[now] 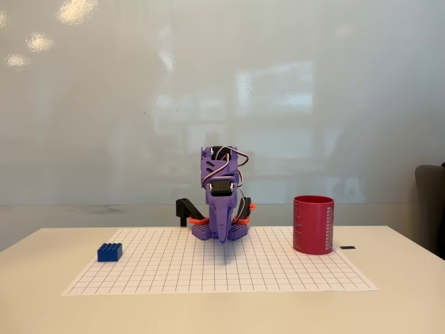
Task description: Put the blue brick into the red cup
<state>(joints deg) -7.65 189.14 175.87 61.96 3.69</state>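
The blue brick (110,252) lies studs-up on the left part of the white grid mat (278,275) in the fixed view. The red cup (313,224) stands upright at the mat's right side, its mouth open upward. The purple arm is folded at the back centre of the mat, and its gripper (222,236) points down toward the mat, roughly midway between brick and cup and touching neither. Its fingers look pressed together with nothing between them.
The grid mat covers the middle of a pale table (42,299). A small black tab (348,248) lies just right of the cup. A black clamp (186,210) sits behind the arm's base. A dark chair (431,209) stands at the right edge.
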